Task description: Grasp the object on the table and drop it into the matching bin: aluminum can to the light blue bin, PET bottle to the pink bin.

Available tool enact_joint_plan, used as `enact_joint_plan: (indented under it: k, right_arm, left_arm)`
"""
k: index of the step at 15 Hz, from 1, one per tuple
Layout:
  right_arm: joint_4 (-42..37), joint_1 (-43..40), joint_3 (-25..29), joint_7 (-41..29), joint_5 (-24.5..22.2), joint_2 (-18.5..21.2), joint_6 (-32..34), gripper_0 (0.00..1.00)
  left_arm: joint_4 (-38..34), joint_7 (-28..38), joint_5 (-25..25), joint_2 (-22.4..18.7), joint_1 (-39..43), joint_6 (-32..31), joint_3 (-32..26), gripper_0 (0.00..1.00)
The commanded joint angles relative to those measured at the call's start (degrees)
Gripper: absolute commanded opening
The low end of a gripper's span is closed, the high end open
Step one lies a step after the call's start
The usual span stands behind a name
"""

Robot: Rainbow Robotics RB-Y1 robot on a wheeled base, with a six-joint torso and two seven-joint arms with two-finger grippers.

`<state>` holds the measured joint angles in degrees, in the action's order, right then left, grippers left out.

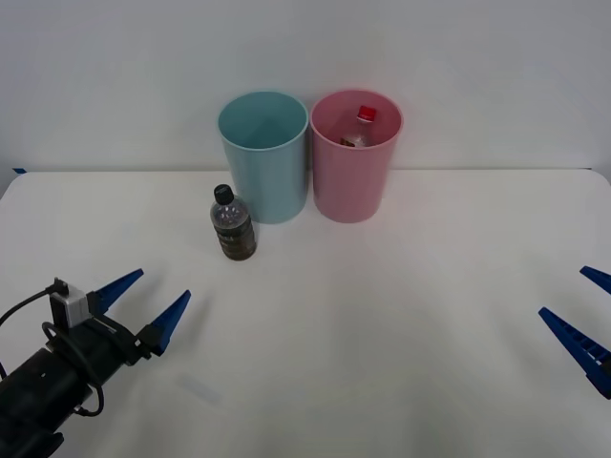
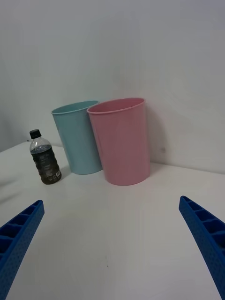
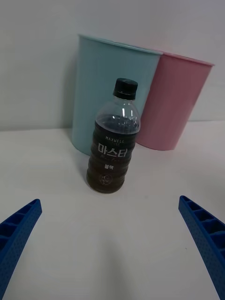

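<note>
Standing upright on the table [image 1: 382,315], the PET bottle [image 1: 232,223] faces the wide-spread left tool [image 1: 151,298].

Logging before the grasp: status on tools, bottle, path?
Left tool open, low, facing bottle. Right tool open at table's right edge. Bottle upright before light blue bin; nothing between.
</note>
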<state>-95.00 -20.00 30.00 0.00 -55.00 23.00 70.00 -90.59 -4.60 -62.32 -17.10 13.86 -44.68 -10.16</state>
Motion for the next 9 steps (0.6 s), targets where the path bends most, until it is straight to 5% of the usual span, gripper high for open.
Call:
enact_joint_plan:
  k: [1,9]
  right_arm:
    - [0.00,0.00,0.00,0.00,0.00,0.00,0.00,1.00]
    - [0.00,0.00,0.00,0.00,0.00,0.00,0.00,1.00]
  left_arm:
    - [0.41,-0.59,-0.35,1.37,-0.94,3.63,1.90,1.00]
    - [8.15,-1.99,-4.66,6.11,-10.25,5.04,2.69,1.00]
